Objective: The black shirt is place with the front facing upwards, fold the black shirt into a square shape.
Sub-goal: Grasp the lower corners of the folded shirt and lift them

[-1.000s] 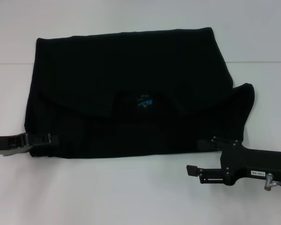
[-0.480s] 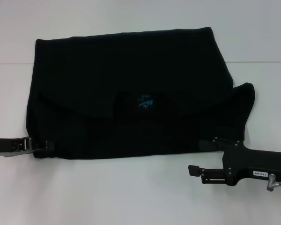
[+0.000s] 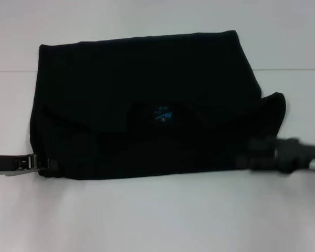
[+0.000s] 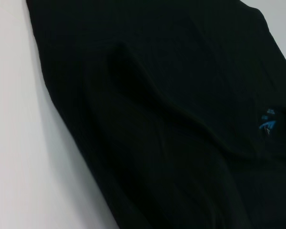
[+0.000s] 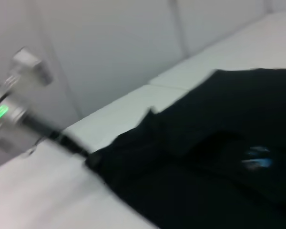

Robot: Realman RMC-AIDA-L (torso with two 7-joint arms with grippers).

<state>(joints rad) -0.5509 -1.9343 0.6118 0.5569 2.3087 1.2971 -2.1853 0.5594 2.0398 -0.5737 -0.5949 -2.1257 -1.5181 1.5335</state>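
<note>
The black shirt (image 3: 147,89) lies on the white table (image 3: 147,220), folded into a wide band, with its blue neck label (image 3: 163,114) showing near the middle. A sleeve sticks out at the right. My left gripper (image 3: 48,165) rests low at the shirt's near-left corner, touching its edge. My right gripper (image 3: 252,156) is blurred with motion at the shirt's near-right corner, below the sleeve. The left wrist view is filled by the shirt (image 4: 171,95) and its label (image 4: 268,123). In the right wrist view the shirt (image 5: 219,167) lies ahead, with the left arm (image 5: 19,114) beyond it.
A seam in the table top (image 3: 289,69) runs across behind the shirt's middle. Bare white surface surrounds the shirt on every side. A pale wall (image 5: 109,43) stands behind the table in the right wrist view.
My right gripper has swung up and to the right, to the shirt's near-right corner, now blurred. My left gripper has slid slightly left and down along the near-left corner.
</note>
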